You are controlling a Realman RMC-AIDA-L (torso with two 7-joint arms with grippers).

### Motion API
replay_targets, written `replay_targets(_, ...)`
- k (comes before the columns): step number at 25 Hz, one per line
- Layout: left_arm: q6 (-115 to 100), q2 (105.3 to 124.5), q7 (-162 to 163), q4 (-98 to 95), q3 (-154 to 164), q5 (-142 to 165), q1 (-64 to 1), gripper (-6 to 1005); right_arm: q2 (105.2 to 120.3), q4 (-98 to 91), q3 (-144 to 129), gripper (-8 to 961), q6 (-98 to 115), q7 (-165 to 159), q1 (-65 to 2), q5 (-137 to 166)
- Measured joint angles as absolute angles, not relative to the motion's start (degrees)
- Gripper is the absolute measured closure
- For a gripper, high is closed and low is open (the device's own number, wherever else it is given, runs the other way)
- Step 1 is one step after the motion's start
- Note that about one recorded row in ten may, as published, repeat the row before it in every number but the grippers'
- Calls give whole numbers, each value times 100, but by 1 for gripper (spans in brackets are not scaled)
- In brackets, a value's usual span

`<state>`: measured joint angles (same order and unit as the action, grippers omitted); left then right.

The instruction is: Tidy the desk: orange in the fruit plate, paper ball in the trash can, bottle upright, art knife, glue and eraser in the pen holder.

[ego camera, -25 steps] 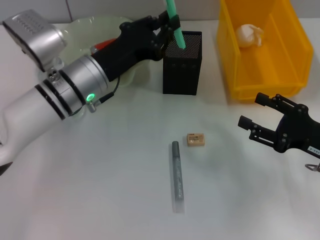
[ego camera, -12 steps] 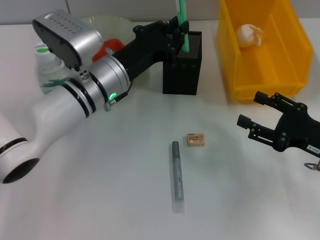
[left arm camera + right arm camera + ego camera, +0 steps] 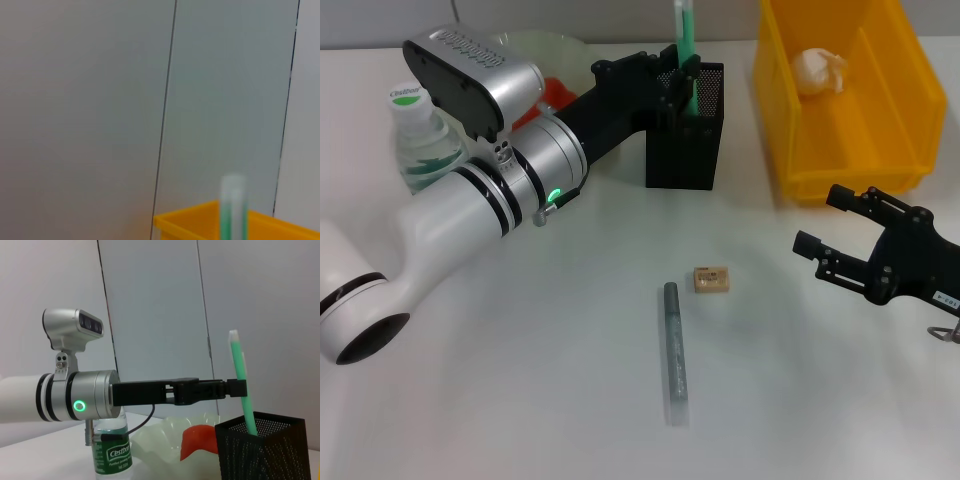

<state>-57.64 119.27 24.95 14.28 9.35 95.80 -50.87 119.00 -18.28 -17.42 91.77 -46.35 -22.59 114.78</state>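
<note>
Left gripper (image 3: 686, 78) jaws clamp the green stick (image 3: 683, 40), half inside the pen holder (image 3: 686, 125); tilted release could tip it. Right gripper (image 3: 840, 235) idles, jaws apart.

The work surface is a plain white table (image 3: 520, 400), smooth and matte, with soft shadows and even light from above. Behind it rises a pale grey wall (image 3: 150, 300) made of flat panels. 2 thin dark vertical seams (image 3: 165, 115) divide the panels in the left wrist view, and similar seams run upward in the right wrist view. No floor shows.
</note>
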Motion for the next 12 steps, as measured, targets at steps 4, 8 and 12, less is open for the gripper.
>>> replay_targets(4, -5753, 11926, 2494, 1435, 927, 9584, -5087, 776, 11900, -1828, -1737, 178, 9174, -4636, -2262, 11478)
replay_targets(8, -5759, 11927, 2492, 1470, 899, 9590, -5070, 679, 11900, -1828, -1719, 178, 9171, -4636, -2266, 11478)
replay_targets(12, -5945, 11926, 2600, 1480, 870, 9645, -5021, 532, 11900, -1828, -1716, 179, 9172, -4638, -2267, 11478)
